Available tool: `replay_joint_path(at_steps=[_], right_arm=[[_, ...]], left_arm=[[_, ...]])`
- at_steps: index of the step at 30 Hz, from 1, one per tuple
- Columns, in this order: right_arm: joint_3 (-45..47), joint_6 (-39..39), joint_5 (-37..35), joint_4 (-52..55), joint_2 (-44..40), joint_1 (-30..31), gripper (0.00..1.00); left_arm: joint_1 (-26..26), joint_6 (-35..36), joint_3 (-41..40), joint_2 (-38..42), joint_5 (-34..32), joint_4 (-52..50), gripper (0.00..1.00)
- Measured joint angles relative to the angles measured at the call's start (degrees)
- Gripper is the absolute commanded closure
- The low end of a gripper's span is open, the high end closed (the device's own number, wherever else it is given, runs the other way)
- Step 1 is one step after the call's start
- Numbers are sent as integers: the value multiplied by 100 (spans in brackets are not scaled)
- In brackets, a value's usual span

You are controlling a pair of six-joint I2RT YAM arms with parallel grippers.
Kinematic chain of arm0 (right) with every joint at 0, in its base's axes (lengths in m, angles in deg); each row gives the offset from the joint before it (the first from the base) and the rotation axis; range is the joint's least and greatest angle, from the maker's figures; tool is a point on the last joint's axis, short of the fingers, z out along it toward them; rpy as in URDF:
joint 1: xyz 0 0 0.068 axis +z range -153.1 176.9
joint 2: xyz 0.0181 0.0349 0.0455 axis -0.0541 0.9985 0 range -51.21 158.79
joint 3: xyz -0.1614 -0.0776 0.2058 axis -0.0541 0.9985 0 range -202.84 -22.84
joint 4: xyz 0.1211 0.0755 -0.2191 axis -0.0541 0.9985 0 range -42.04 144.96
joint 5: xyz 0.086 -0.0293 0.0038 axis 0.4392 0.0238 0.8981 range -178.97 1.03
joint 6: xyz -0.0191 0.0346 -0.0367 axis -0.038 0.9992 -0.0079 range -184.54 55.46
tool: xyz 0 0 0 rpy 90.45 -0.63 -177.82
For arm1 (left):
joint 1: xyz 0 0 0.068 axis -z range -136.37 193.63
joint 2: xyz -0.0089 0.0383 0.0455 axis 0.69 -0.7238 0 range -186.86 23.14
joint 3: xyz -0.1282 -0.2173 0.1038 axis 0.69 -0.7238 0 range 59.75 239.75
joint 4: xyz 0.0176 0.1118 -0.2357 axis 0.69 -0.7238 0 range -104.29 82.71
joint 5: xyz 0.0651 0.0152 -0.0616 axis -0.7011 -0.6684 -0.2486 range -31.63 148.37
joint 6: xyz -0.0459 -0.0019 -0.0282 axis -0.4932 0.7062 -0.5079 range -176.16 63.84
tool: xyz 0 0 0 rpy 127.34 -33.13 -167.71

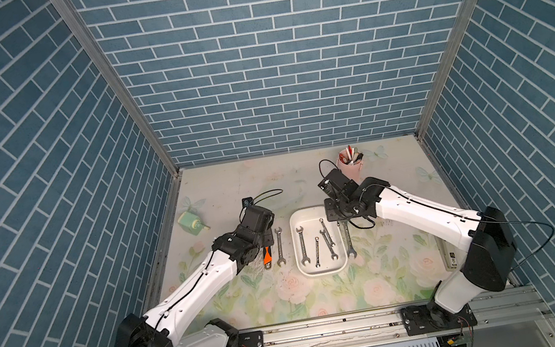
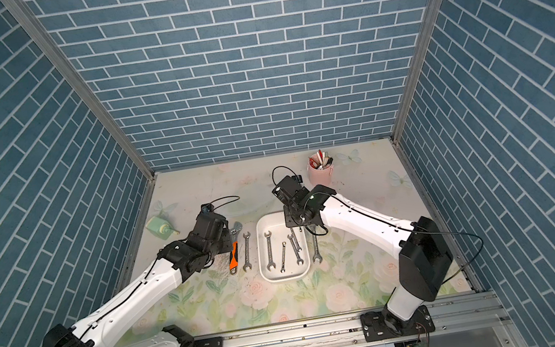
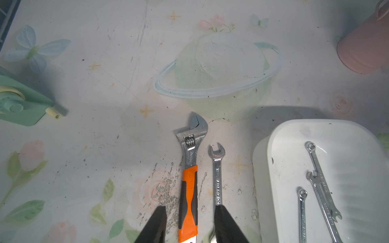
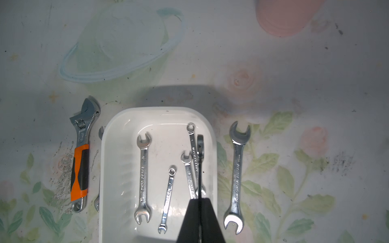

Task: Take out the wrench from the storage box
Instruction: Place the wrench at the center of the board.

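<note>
Hanging edge-on in the clamped right gripper [image 4: 199,199], a slim silver steel wrench [image 4: 200,151] sits over the shallow white plastic storage box [image 4: 106,160], just inside one long wall. Four more steel wrenches [image 4: 143,178] lie inside the box. Pinched so thinly, it could swivel, clip the rim and drop back. Beside the box's opposite wall, the left gripper [image 3: 190,207] stands open astride an orange-handled adjustable wrench [image 3: 189,183] on the bench [image 3: 105,147].

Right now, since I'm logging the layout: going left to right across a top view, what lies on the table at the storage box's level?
Green pump bottle → orange-handled adjustable wrench → slim open-end wrench → storage box → large open-end wrench.
</note>
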Motion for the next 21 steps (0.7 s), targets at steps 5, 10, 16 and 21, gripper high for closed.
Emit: replay_joint_path(at_steps=[5, 10, 16, 21], right_arm=[[621, -107, -136, 50, -223, -372, 100], [1250, -232, -254, 20, -225, -616, 100], [1709, -350, -317, -199, -70, -645, 100], [1753, -396, -319, -431, 291, -662, 100]], left_arm=[[0, 2, 59, -50, 33, 0, 57], [0, 0, 107, -83, 103, -2, 57], [-2, -2, 160, -151, 138, 0, 57], [-4, -24, 160, -173, 229, 0, 57]])
